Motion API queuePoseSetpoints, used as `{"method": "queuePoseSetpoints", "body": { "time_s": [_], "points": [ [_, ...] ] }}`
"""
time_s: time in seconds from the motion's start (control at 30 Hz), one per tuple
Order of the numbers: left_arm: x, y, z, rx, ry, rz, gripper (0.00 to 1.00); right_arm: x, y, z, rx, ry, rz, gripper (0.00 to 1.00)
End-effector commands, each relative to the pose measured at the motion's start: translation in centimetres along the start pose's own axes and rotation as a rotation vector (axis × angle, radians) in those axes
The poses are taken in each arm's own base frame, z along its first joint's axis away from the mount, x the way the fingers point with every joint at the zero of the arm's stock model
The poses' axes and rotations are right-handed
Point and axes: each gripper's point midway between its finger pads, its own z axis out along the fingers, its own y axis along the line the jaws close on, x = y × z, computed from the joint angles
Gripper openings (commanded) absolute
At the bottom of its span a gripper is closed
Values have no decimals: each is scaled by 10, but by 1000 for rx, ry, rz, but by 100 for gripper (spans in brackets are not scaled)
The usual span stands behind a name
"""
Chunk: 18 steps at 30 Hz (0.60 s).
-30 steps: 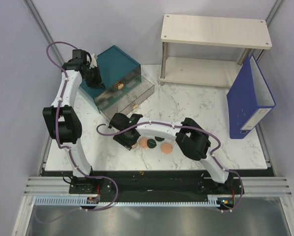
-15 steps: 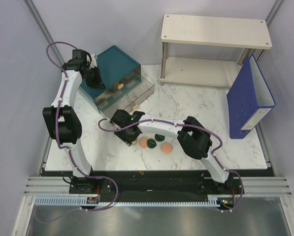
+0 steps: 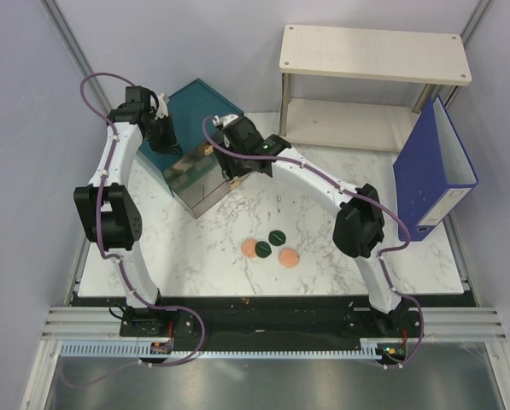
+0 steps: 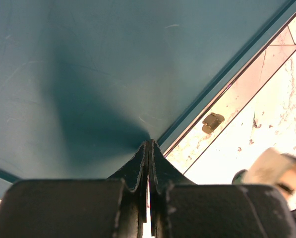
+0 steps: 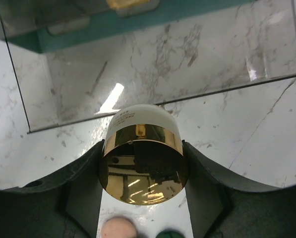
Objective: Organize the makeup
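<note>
My right gripper (image 5: 144,166) is shut on the gold-lidded round jar (image 5: 143,171), holding it by its sides with the lid toward the camera. It hangs above the front edge of the pulled-out clear drawer (image 5: 162,54) of the teal box (image 3: 199,111). In the top view the right gripper (image 3: 236,171) sits at the drawer. On the marble lie two peach-pink discs (image 3: 251,248) (image 3: 289,257) and two dark green compacts (image 3: 277,237) (image 3: 263,248). My left gripper (image 4: 148,148) is shut and empty, its tips against the teal box top (image 4: 88,74).
A light wooden shelf (image 3: 374,51) stands at the back right. A big blue binder (image 3: 434,171) leans upright at the right edge. A drawer knob (image 4: 212,122) shows below the box lid. The discs lie near the table's front middle.
The right gripper closed on the jar beside the discs, then carried it up and back to the open drawer. The left arm has stayed on the box.
</note>
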Motion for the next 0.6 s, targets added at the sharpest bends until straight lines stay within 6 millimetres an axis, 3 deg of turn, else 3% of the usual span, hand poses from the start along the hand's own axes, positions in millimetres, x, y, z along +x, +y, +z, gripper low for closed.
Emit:
{"method": "queuePoseSetpoints", "body": {
  "time_s": [0.0,0.17,0.2,0.33,0.5,0.57],
  "points": [
    [86,33,23,-114,333,-52,2,-50,-5,3,-23,-152,137,0],
    [87,33,24,-116,334,-51,2,-68,-30,21,-4,-201,238,1],
    [88,34,24,-117,337,-50,2,-64,-32,32,-4,-189,246,1],
    [88,34,24,-118,340,-52,2,-76,-35,44,-19,-226,285,5],
    [89,34,25,-116,343,-55,2,-79,-40,57,-5,-258,318,15],
    [90,34,25,-116,344,-56,2,-77,-43,64,1,-257,332,23]
  ]
}}
